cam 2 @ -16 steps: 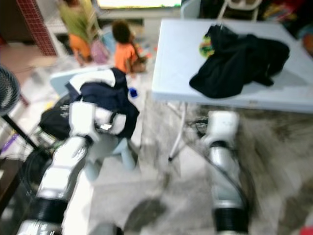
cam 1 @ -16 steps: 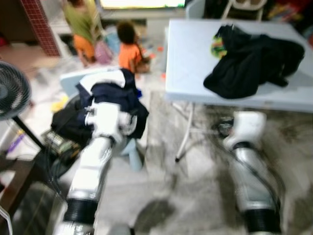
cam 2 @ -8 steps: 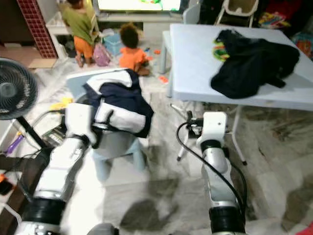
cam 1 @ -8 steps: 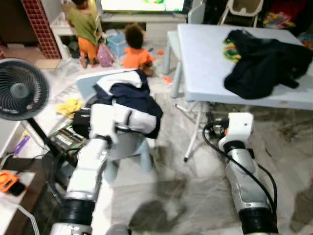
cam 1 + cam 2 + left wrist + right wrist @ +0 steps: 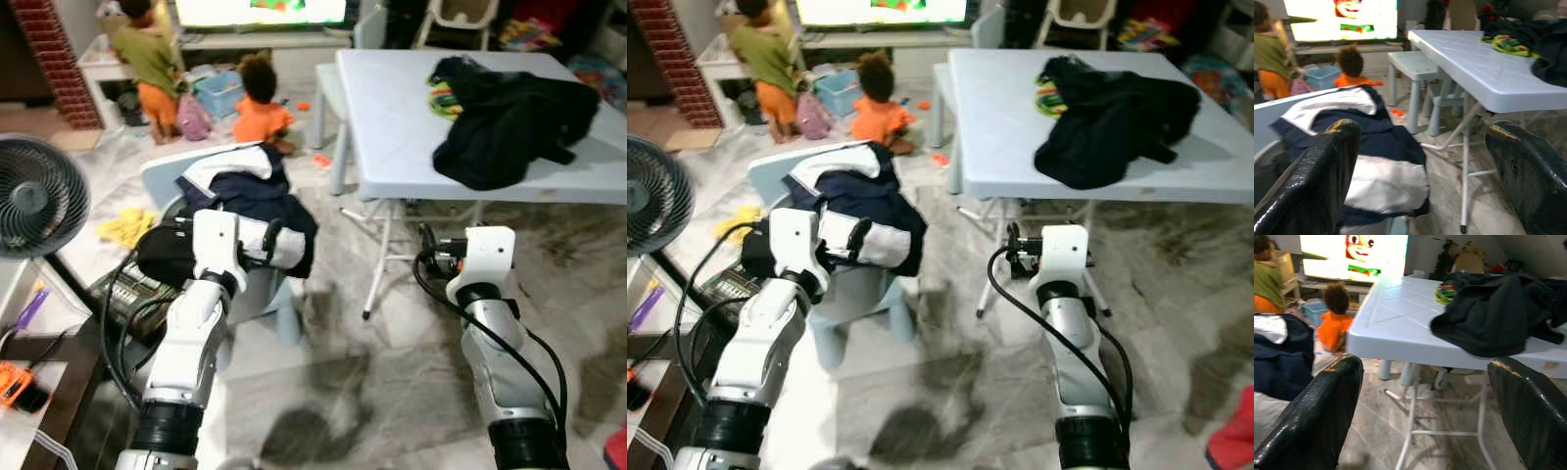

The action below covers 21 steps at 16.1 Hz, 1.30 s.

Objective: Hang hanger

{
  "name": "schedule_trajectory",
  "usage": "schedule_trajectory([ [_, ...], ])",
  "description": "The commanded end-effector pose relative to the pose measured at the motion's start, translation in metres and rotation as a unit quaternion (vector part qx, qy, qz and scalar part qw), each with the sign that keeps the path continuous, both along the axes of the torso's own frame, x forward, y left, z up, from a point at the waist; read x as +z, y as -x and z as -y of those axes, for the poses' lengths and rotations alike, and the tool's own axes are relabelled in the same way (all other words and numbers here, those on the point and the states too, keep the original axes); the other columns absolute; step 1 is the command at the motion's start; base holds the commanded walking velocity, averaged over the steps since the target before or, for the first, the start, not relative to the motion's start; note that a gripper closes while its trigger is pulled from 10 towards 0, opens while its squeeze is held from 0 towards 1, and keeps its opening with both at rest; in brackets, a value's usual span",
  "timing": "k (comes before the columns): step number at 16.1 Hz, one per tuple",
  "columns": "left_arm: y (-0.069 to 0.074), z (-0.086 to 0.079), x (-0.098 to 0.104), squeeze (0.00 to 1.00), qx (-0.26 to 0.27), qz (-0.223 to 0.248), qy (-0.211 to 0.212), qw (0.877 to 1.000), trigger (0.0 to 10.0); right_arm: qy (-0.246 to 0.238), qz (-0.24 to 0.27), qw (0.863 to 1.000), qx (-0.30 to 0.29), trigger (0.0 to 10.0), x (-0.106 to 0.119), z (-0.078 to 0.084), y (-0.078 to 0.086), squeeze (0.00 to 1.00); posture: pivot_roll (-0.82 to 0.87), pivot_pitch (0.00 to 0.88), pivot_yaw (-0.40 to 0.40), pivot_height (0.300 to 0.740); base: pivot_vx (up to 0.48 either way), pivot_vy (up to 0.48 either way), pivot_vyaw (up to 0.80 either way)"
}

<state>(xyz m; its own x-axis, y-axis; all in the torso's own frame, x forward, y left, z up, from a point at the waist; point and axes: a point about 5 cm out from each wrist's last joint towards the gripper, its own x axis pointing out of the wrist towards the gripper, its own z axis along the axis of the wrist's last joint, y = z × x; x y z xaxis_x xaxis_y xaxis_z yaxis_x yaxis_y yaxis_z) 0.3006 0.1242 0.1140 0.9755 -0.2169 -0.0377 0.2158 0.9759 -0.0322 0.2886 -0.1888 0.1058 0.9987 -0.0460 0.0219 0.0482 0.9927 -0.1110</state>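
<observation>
Left gripper (image 5: 1420, 161) and right gripper (image 5: 1425, 401) spread wide, empty. White table (image 5: 411, 127) edge at 1 o'clock; marble floor (image 5: 372, 372) open ahead.

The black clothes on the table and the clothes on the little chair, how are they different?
The black clothes lie heaped on the white table; the navy-and-white clothes hang draped over the pale blue chair. The table pile is one dark colour, while the chair pile has white patches. Both are crumpled, and neither is on a hanger.
</observation>
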Motion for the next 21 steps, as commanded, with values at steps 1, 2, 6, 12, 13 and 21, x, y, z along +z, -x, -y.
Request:
schedule_trajectory([
  [1, -0.0012, -0.0005, 0.0029, 0.00, -0.001, 0.005, 0.005, 1.000, 10.0, -0.002, 0.009, 1.000, 0.001, 10.0, 0.0059, 0.0011, -0.0006, 0.00, 0.02, 0.000, -0.026, 0.740, 0.401, 0.000, 0.00],
  [2, -0.0012, -0.0006, 0.0028, 0.00, 0.000, 0.005, 0.006, 1.000, 10.0, -0.002, 0.009, 1.000, 0.002, 10.0, 0.0059, 0.0013, -0.0008, 0.00, 0.02, 0.000, -0.026, 0.740, 0.412, 0.000, 0.00],
  [6, -0.0020, -0.0005, 0.0032, 0.00, 0.003, 0.006, 0.008, 1.000, 10.0, 0.006, 0.011, 1.000, 0.013, 10.0, 0.0066, -0.0007, -0.0018, 0.00, 0.02, 0.000, -0.030, 0.740, 0.421, 0.000, 0.29],
  [12, -0.0025, -0.0015, 0.0026, 0.00, 0.003, 0.004, 0.006, 1.000, 10.0, 0.006, 0.009, 1.000, 0.018, 10.0, 0.0069, -0.0012, -0.0026, 0.00, 0.02, 0.000, -0.031, 0.740, 0.415, 0.000, 0.26],
  [13, -0.0031, -0.0012, 0.0030, 0.00, 0.003, 0.003, 0.008, 1.000, 10.0, 0.006, 0.009, 1.000, 0.018, 10.0, 0.0069, -0.0020, -0.0030, 0.00, 0.02, 0.000, -0.031, 0.740, 0.412, 0.000, 0.00],
  [21, -0.0042, -0.0030, 0.0003, 0.00, 0.020, -0.014, 0.022, 0.999, 10.0, 0.014, 0.009, 1.000, 0.026, 10.0, 0.0063, -0.0053, -0.0044, 0.00, 0.02, 0.000, -0.033, 0.740, 0.333, 0.000, 0.44],
])
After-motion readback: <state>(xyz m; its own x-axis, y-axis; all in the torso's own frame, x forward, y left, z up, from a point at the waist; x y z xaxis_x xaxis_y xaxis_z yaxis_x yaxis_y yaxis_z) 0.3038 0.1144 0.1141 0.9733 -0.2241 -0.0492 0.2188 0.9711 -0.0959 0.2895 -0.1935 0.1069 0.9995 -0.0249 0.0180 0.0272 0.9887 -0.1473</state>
